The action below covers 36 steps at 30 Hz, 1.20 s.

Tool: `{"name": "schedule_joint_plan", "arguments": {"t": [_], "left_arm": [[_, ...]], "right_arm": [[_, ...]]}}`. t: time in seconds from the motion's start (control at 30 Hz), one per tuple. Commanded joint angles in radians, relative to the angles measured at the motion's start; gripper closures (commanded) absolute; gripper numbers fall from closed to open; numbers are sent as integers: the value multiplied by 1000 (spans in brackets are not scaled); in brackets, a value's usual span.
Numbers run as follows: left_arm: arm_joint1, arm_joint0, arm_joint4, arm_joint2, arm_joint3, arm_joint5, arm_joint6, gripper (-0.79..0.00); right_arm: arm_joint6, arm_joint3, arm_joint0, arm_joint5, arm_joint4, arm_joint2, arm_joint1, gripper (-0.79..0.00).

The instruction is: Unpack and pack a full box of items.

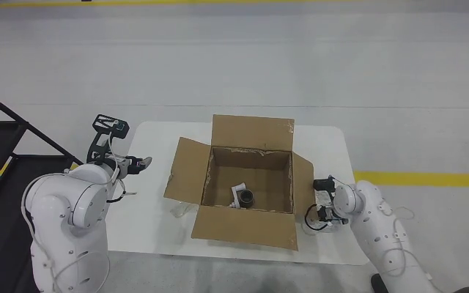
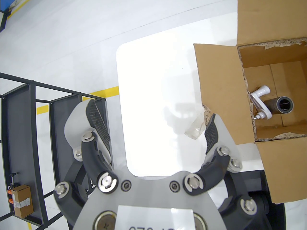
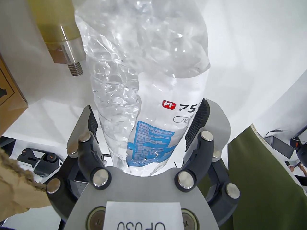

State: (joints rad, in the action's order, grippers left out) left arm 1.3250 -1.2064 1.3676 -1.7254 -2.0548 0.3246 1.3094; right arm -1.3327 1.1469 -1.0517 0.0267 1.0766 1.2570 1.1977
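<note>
An open cardboard box (image 1: 249,133) stands mid-table with its flaps folded out. On its floor lie a black cylinder (image 1: 245,197) (image 2: 280,105) and a white crank handle (image 1: 235,193) (image 2: 260,101). My left gripper (image 1: 124,143) (image 2: 153,125) is open and empty above the table's left end, beside the box (image 2: 215,84). To the right of the box, my right gripper (image 1: 327,195) (image 3: 145,120) is open. A clear plastic bottle (image 3: 144,56) with a blue label lies between its fingers (image 3: 197,120) on the table.
A yellowish block with a threaded metal stud (image 3: 58,29) lies on the table next to the bottle, near the box corner (image 3: 9,96). A clear plastic scrap (image 2: 195,129) lies by the box's left flap. A dark shelf rack (image 2: 21,132) stands left of the table (image 1: 154,135).
</note>
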Motion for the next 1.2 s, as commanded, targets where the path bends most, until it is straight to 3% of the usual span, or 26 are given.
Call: {"name": "schedule_joint_plan", "arguments": {"t": [0.0,0.07,0.13,0.17,0.23,0.3,0.33,0.77,1.17], "left_arm": [[0,0,0,0,0,0,0,-785],[0,0,0,0,0,0,0,-785],[0,0,0,0,0,0,0,-785],[0,0,0,0,0,0,0,-785],[0,0,0,0,0,0,0,-785],[0,0,0,0,0,0,0,-785],[0,0,0,0,0,0,0,-785],[0,0,0,0,0,0,0,-785],[0,0,0,0,0,0,0,-785]], "right_arm": [[-1,-2,1,0,-3,-7,1,-693],[1,-4,3,2,-4,-11,2,-597],[0,-8,5,3,-4,-16,2,-560],[1,-11,7,5,-3,-19,2,-388],[2,-16,10,7,-3,-23,3,-326],[3,-19,13,8,-3,-25,3,-22],[3,-21,14,9,-4,-24,3,0],[-18,110,-58,38,-43,100,-29,0],[-54,366,-182,127,-95,343,-72,0]]}}
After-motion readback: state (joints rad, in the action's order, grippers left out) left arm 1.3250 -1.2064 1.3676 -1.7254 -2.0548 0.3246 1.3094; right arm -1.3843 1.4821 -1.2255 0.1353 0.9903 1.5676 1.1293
